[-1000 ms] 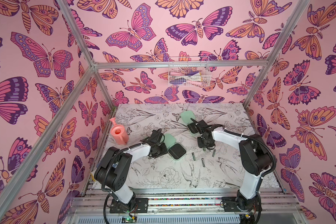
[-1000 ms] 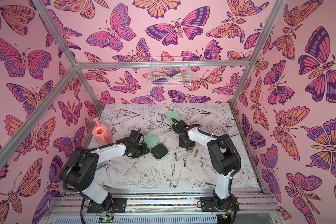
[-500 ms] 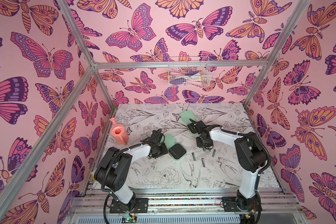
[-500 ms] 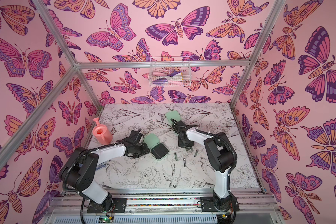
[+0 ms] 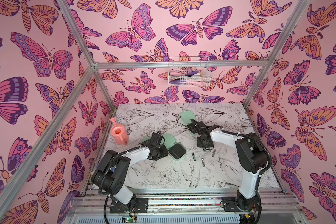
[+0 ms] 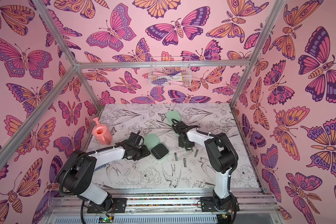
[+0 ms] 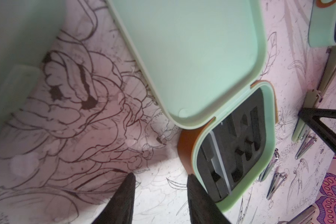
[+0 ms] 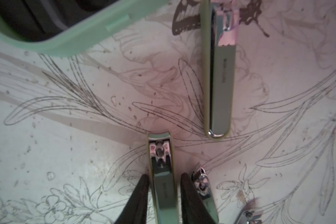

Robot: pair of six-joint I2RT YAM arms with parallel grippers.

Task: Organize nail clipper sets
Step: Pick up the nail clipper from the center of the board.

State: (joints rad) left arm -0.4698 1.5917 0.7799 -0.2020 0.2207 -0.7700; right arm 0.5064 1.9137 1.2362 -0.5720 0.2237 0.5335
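One mint-green case (image 5: 177, 150) of the nail clipper sets lies open mid-table, black inside, its lid (image 7: 192, 58) flat behind it. My left gripper (image 7: 161, 194) stands open beside its base (image 7: 235, 147), with only table between the fingers. A second open case (image 5: 186, 116) lies farther back, and a third (image 5: 145, 139) shows partly behind the left arm. My right gripper (image 8: 164, 194) is closing on a grey metal nail clipper (image 8: 161, 174) lying on the table. More clippers (image 8: 220, 77) (image 5: 193, 156) (image 5: 203, 162) lie loose nearby.
A pink watering can (image 5: 119, 133) stands at the table's left edge. A white wire basket (image 5: 188, 74) with tools hangs on the back wall. A small clipper (image 8: 204, 188) lies right against the outside of a right finger. The case rim (image 8: 76, 38) is close ahead.
The right gripper's fingers have closed in on the nail clipper, and the right arm's elbow has swung a little. The left arm has moved a little.
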